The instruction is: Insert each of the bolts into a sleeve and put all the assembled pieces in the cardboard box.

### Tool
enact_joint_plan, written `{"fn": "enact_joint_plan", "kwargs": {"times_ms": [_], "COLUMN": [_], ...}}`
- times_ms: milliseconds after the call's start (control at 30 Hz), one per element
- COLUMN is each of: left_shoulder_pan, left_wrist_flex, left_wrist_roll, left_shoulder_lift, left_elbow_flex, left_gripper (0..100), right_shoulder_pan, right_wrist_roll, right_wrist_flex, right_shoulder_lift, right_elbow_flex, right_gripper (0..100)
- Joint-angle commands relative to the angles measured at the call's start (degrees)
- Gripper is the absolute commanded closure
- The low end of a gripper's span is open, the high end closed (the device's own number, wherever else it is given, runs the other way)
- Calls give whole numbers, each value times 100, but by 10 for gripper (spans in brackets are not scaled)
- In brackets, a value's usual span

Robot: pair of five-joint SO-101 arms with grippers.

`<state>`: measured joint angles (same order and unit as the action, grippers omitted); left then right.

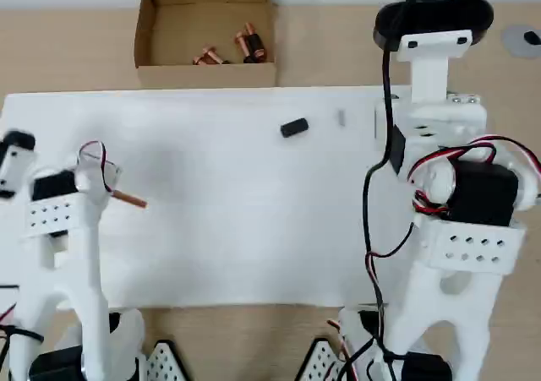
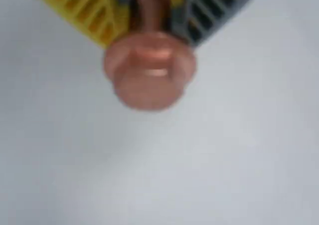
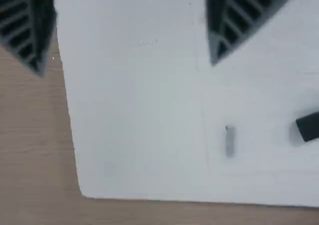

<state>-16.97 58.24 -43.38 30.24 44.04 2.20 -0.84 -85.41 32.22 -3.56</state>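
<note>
My left gripper (image 2: pixel 149 30), with one yellow and one grey finger, is shut on the shank of a copper bolt (image 2: pixel 149 73) above the white sheet. In the high view that bolt (image 1: pixel 131 199) sticks out to the right from the left arm, at the sheet's left side. A black sleeve (image 1: pixel 294 127) lies alone on the sheet near its far edge, right of centre. It also appears as the sleeve (image 3: pixel 309 126) beyond my right gripper (image 3: pixel 124 60), which is open and holds nothing, hanging over the sheet's corner. The cardboard box (image 1: pixel 148 35) at the back holds several copper-and-black assembled pieces (image 1: pixel 249 45).
The white sheet (image 1: pixel 237 246) covers most of the wooden table (image 3: pixel 30 150). A small grey mark (image 3: pixel 229 141) lies on the sheet near the sleeve. The right arm (image 1: pixel 461 199) stands tall over the sheet's right end.
</note>
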Motion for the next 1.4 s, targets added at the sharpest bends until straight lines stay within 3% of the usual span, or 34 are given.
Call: {"fn": "enact_joint_plan", "kwargs": {"times_ms": [0, 133, 267, 333, 467, 600, 733, 867, 1100, 1367], "left_shoulder_pan": [-9, -18, 62, 53, 105, 176, 167, 18, -299, -712], "left_wrist_flex": [677, 1002, 1020, 809, 730, 721, 712, 299, -510, -686], "left_wrist_roll": [1090, 2681, 5248, 5538, 5565, 5257, 4237, 3640, 3648, 3604], "left_shoulder_lift": [66, 66, 66, 66, 75, 75, 251, 664, 1578, 2299], "left_elbow_flex": [-1046, -1626, -1890, -1899, -1925, -1829, -1732, -1231, -123, 440], "left_gripper": [994, 995, 994, 994, 994, 994, 993, 993, 993, 993], "right_shoulder_pan": [-110, -338, -804, -1033, -1402, -1780, -1684, -1376, -1270, -1349], "right_wrist_roll": [-9, 0, 141, -18, -1284, -4079, -6391, -6418, -6593, -6620], "right_wrist_flex": [-18, 0, 325, 642, 1134, 448, -651, -782, -1213, -1415], "right_shoulder_lift": [127, 101, 101, 92, -259, -1341, -2624, -3538, -5578, -7846], "right_elbow_flex": [13, 637, 1877, 2193, 2018, 1525, 813, -936, -3178, -5270], "right_gripper": [746, 746, 746, 746, 746, 744, 742, 744, 743, 742]}}
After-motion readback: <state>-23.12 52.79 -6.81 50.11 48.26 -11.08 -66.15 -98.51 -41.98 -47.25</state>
